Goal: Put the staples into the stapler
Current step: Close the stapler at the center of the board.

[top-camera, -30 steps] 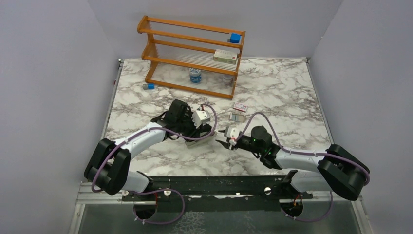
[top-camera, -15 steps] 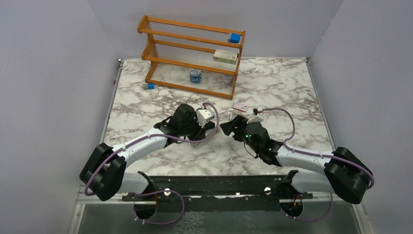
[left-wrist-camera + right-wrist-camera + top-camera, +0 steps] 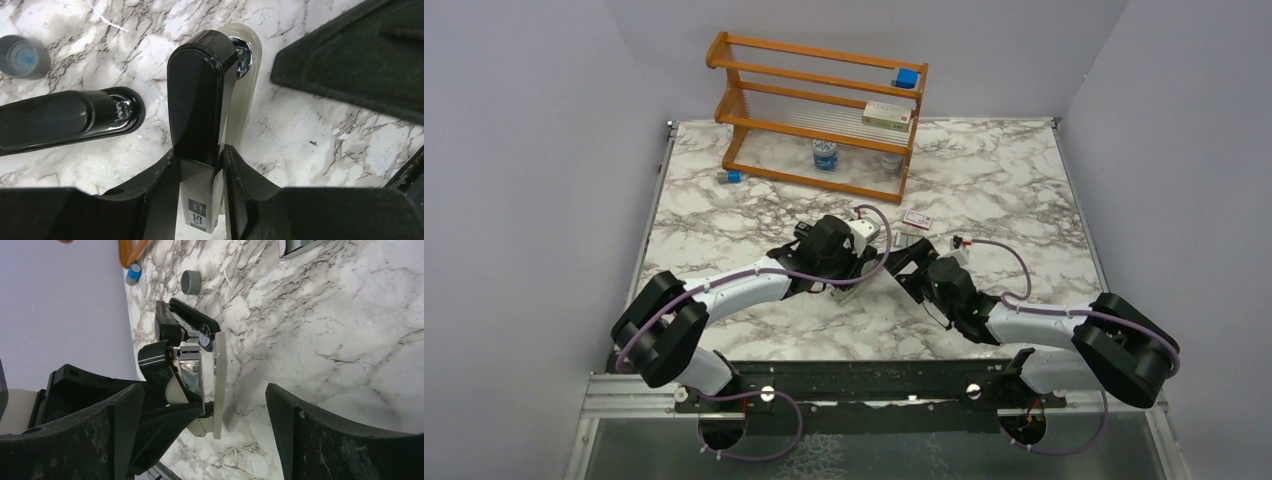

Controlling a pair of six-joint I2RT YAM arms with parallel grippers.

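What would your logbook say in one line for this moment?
left gripper: shut on stapler | right gripper: open, empty, facing stapler | stapler: closed

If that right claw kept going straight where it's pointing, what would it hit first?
Probably the stapler, clamped in the left gripper, dead ahead between the open fingers of the right gripper; depth is unclear.

No legible txt. Small label on stapler: too blurry.
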